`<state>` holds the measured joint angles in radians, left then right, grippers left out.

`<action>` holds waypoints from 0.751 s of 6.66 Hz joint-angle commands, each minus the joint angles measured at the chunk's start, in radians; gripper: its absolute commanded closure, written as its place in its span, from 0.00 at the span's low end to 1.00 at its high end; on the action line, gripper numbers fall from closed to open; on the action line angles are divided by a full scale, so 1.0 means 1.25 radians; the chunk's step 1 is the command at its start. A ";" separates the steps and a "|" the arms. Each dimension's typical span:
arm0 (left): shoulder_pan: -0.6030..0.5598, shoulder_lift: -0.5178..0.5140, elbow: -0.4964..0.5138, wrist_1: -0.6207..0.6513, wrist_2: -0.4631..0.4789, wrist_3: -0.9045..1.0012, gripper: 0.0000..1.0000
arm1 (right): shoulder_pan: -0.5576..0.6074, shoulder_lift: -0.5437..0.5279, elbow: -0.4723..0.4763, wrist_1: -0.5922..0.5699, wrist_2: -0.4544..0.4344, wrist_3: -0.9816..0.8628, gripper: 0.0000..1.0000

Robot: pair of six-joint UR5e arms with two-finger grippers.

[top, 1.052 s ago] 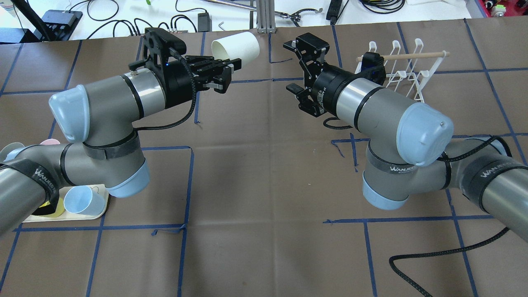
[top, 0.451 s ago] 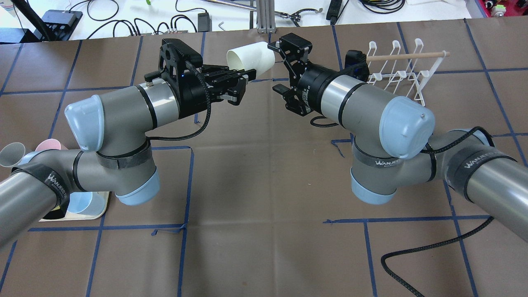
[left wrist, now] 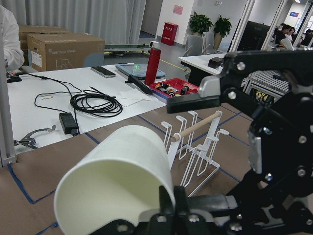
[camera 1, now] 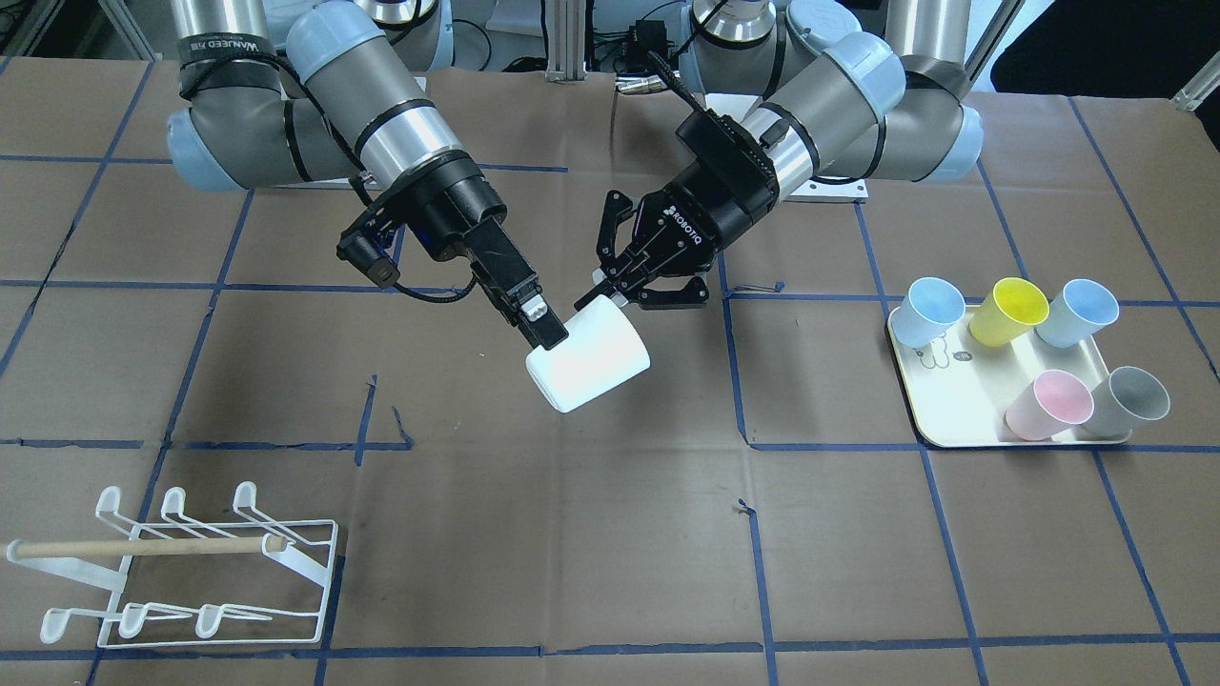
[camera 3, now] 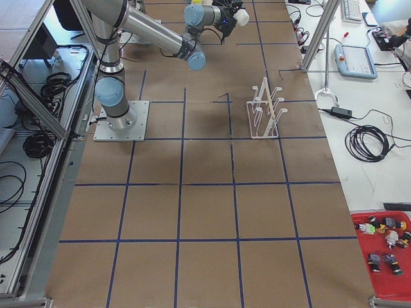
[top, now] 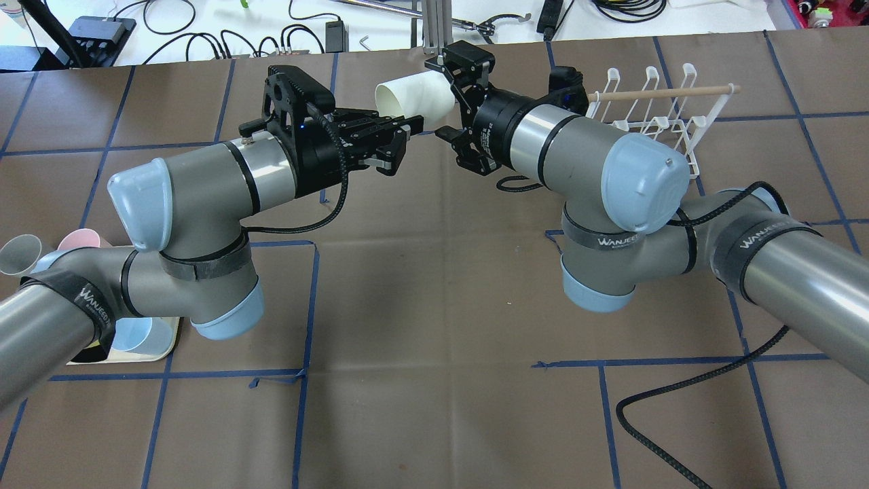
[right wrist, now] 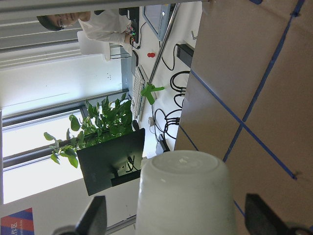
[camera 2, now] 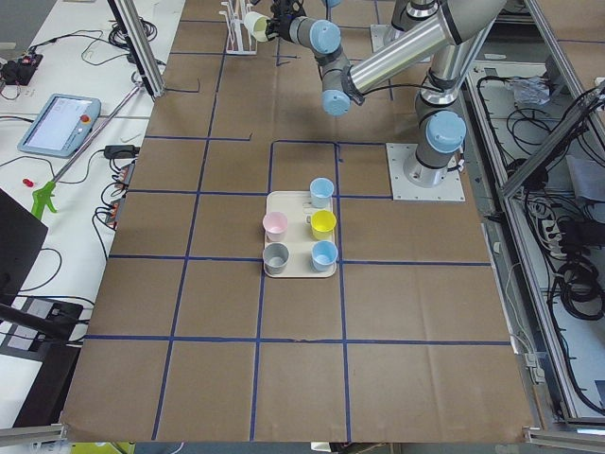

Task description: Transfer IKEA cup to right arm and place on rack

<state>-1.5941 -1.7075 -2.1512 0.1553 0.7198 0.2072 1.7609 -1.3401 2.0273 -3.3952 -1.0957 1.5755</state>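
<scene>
The white IKEA cup [top: 415, 98] hangs on its side above the table, mouth toward the left arm. My left gripper [top: 406, 129] is shut on the cup's rim [left wrist: 117, 181]. My right gripper [top: 449, 97] is open and straddles the cup's closed base [right wrist: 183, 191]. One of its fingers [right wrist: 93, 218] stands on each side with a gap to the cup wall. From the front, one straight right finger [camera 1: 545, 329] lies along the cup [camera 1: 591, 367]; the other is hidden. The white wire rack [top: 662, 115] stands empty behind the right arm.
A cream tray [camera 1: 953, 419] near the left arm's side holds several coloured cups. The rack [camera 1: 191, 572] with its wooden dowel sits close to the table's far edge. A black cable [top: 679, 414] loops on the paper near the right arm.
The right arm has swung left toward the cup, and its open fingers now flank the cup's base. The left arm carried the cup slightly right, then held still.
</scene>
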 commanded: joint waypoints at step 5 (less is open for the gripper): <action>-0.001 0.005 -0.008 0.005 -0.011 -0.003 1.00 | 0.011 0.044 -0.029 0.002 0.002 -0.005 0.16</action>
<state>-1.5953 -1.7023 -2.1619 0.1608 0.7056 0.2052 1.7735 -1.2861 1.9903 -3.3937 -1.0968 1.5717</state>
